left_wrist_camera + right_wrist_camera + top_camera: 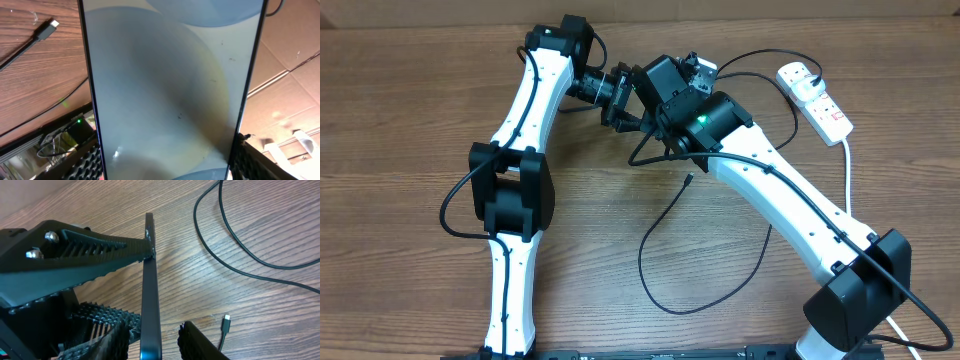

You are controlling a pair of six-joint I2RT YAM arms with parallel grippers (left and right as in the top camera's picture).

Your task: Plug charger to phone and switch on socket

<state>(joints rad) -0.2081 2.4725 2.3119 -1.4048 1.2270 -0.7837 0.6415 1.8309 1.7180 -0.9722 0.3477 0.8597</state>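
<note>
In the left wrist view the phone (pixel 170 85) fills the frame with its pale blue screen, lifted off the table. My left gripper (pixel 167 165) is shut on it, its fingers (pixel 87 162) pressing both long edges. The right wrist view shows the phone (pixel 150 295) edge-on. My right gripper (pixel 152 337) straddles its lower end, with a narrow gap left at each pad. In the overhead view both grippers meet at the back centre. The charger (pixel 645 255) loops over the table, its connector tip (pixel 688 180) lying free. The socket (pixel 820 100) lies at the back right.
The charger's black cable (pixel 225 235) curves across the wood beside my right gripper, its tip (pixel 226 320) close to the right finger. A white cord (pixel 848 170) runs from the socket toward the front right. Cardboard shows behind the phone in the left wrist view.
</note>
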